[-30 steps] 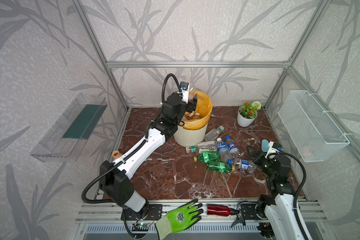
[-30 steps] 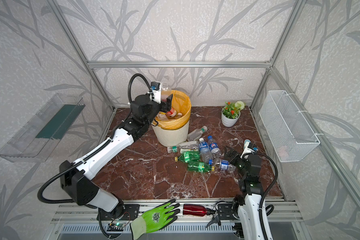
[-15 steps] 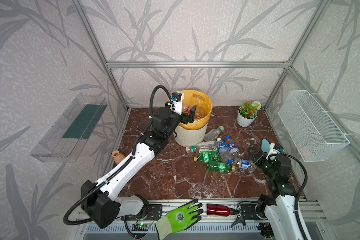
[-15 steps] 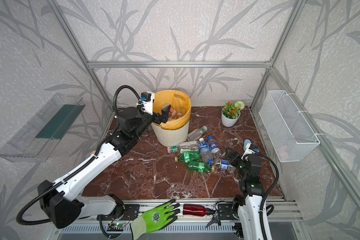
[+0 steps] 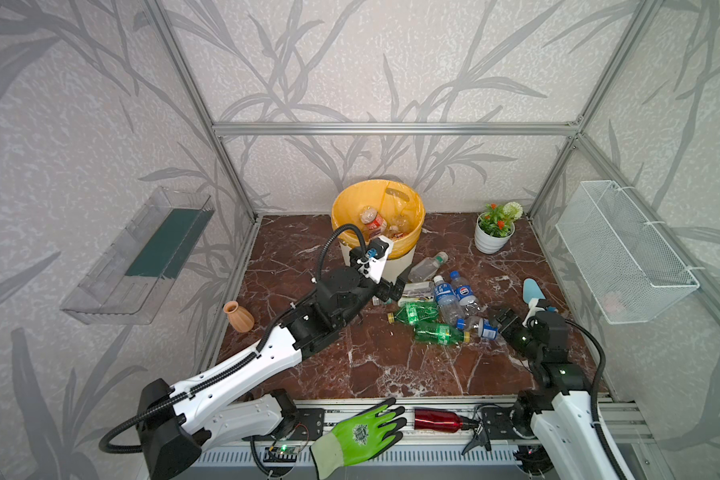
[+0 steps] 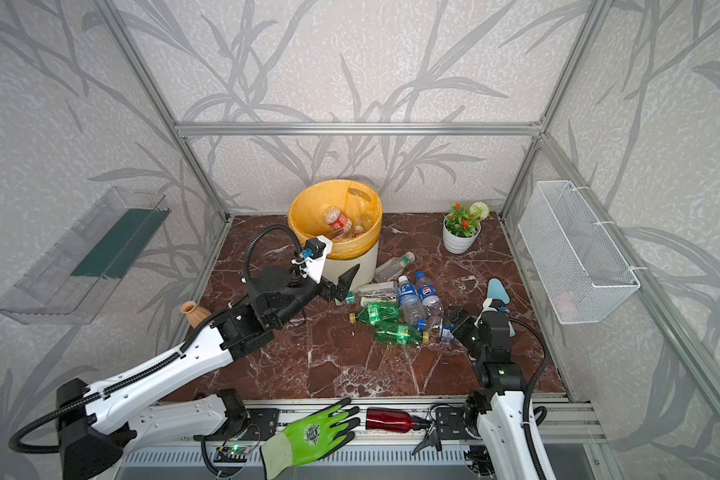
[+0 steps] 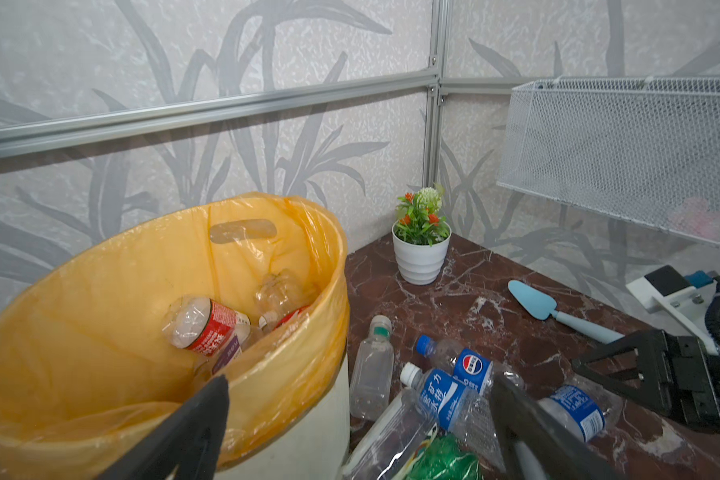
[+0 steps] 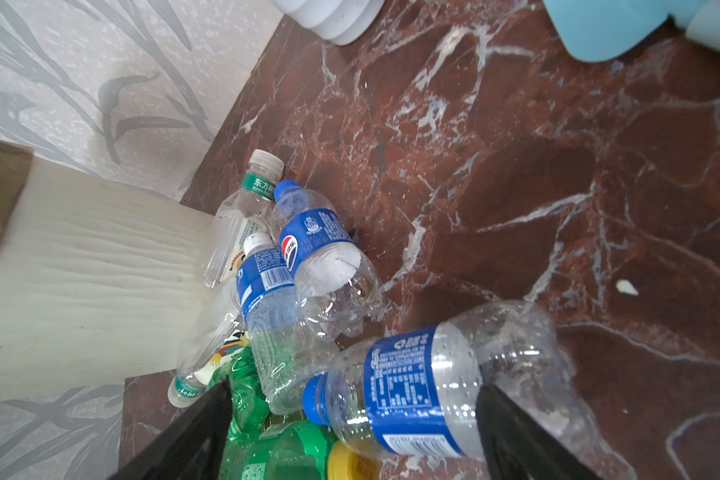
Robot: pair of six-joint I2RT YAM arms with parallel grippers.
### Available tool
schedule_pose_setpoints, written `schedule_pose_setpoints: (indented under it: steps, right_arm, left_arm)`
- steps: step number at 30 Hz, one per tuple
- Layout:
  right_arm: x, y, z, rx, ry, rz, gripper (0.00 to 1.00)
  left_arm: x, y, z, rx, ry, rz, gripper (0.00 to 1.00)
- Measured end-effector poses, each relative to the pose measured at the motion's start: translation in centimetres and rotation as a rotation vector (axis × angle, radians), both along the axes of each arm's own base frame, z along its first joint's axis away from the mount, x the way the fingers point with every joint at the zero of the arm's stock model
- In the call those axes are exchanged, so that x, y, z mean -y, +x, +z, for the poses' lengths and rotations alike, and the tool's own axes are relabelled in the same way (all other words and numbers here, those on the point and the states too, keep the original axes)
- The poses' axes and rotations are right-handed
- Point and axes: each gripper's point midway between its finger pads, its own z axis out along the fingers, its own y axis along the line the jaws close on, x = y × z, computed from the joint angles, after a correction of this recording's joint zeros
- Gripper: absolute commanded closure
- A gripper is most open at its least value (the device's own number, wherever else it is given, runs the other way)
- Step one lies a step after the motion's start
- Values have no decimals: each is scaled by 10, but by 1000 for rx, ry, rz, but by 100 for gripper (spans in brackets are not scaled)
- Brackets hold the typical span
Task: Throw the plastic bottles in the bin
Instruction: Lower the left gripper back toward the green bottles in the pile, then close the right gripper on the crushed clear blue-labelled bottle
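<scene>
Left tool [image 5: 393,286] wide, empty, high beside bin [image 5: 338,208], at edge of bottle heap. Right tool [image 5: 500,319] wide too, jaws above and just short of blue-label bottle [image 8: 412,386] lying on surface [image 5: 391,365], not closed on it. Several plastic bottles [image 5: 441,299] heaped on surface just right of bin; few already inside. Bottles looked empty, light, thin-walled, partly crushed; likely to buckle or slip. Best hold, by my reckoning: across labelled middle, gentle squeeze.
</scene>
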Motion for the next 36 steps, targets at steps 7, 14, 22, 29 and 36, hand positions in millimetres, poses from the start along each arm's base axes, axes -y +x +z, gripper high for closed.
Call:
schedule_pose_setpoints:
  steps: [7,14,22,29,36]
  right_arm:
    - [-8,-6,1,-54,9,-16,8]
    - [-16,-10,-9,-132,39,-34,6]
    - [-13,-10,-24,-192,48,-109,3]
    - [-4,-2,-44,-258,10,-169,3]
    - [6,0,-56,-292,-43,-219,6]
  left_arm:
    - [9,-15,-44,-81,76,-25,3]
    - [18,-18,-77,-143,139,-40,3]
    - [38,-25,-109,-195,211,-83,4]
    - [43,-27,-123,-215,244,-93,5]
    - [43,-27,-123,-214,246,-94,5]
